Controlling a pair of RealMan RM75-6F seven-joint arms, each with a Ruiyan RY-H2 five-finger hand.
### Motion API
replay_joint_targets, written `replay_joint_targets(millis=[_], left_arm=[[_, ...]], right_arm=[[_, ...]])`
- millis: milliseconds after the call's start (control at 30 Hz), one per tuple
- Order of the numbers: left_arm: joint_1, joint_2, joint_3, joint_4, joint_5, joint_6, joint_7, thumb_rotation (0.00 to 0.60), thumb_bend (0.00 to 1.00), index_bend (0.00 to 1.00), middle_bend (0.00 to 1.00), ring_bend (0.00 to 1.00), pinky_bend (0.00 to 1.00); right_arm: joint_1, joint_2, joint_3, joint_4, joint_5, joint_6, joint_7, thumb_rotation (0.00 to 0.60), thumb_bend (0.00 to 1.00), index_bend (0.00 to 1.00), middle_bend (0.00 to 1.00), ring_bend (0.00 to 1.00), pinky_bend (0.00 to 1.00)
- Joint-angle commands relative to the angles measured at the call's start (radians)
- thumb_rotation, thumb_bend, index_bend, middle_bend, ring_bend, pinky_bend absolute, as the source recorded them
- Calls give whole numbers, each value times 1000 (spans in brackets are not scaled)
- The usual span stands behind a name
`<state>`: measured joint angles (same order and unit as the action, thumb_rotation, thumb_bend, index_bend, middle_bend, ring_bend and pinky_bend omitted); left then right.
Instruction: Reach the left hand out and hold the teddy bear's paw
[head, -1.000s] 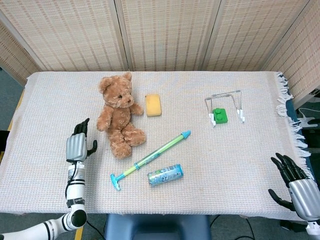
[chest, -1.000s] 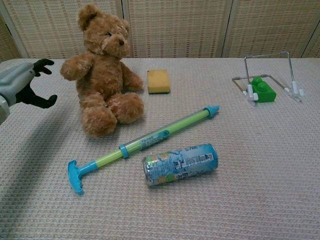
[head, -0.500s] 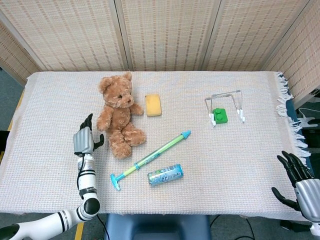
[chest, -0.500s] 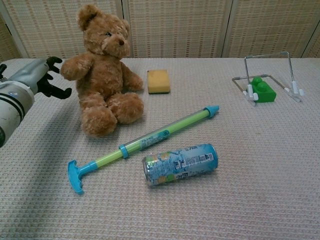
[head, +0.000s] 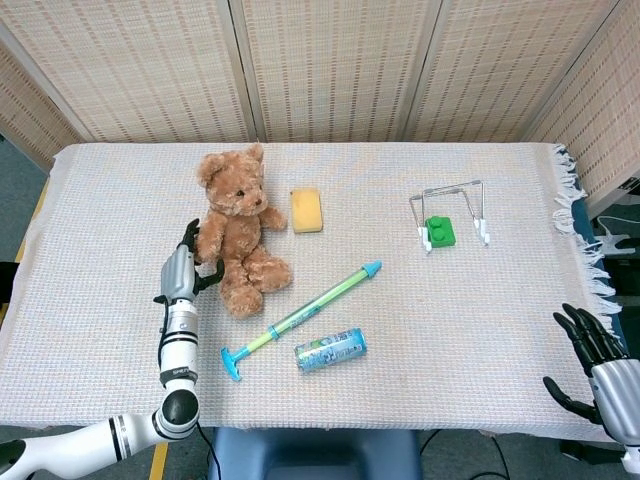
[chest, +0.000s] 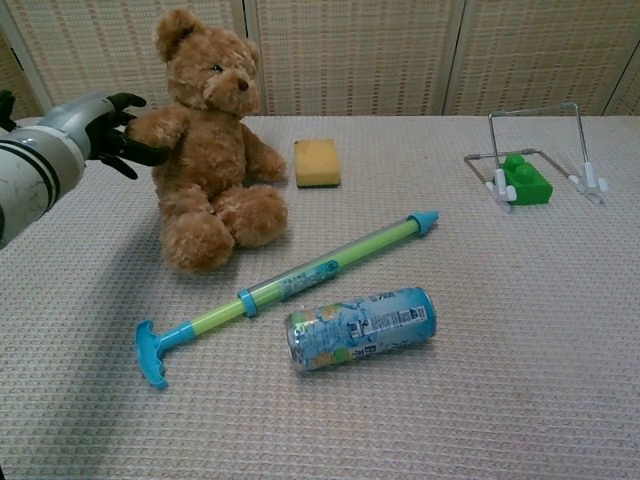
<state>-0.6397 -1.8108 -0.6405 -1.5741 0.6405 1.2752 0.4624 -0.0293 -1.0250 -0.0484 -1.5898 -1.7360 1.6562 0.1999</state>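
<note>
Head view: the teddy bear sits upright at the bench's left-centre. My left hand is at its near paw, fingers spread around it. My right hand hangs off the bench's right corner, fingers apart, holding nothing.

Chest view: my left fingers bracket the paw; whether they grip it, I cannot tell.

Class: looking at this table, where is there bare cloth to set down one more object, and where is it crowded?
Bare cloth lies between the sponge and wire stand, and right of the can. It is crowded where the left hand meets the teddy bear, beside the water squirter.
</note>
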Motion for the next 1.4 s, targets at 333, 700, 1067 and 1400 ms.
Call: replay_joint_targets(millis=[333, 700, 1067, 1400], left_arm=[[-54, -38, 46, 93, 5, 56, 1, 600, 427, 11, 138, 164, 370], [-70, -65, 70, 157, 50, 104, -31, 600, 459, 62, 226, 239, 426], [-77, -83, 85, 212, 61, 110, -39, 600, 493, 119, 316, 312, 519], [-76, -101, 108, 252, 126, 130, -77, 600, 529, 193, 436, 415, 612]], right_arm=[[2, 4, 1, -3, 4, -4, 4, 600, 158, 0, 0, 0, 206], [2, 4, -1, -5, 3, -7, 0, 600, 158, 0, 0, 0, 206], [5, 4, -2, -7, 5, -15, -4, 600, 158, 0, 0, 0, 207], [5, 5, -3, -8, 5, -15, -3, 600, 158, 0, 0, 0, 206]])
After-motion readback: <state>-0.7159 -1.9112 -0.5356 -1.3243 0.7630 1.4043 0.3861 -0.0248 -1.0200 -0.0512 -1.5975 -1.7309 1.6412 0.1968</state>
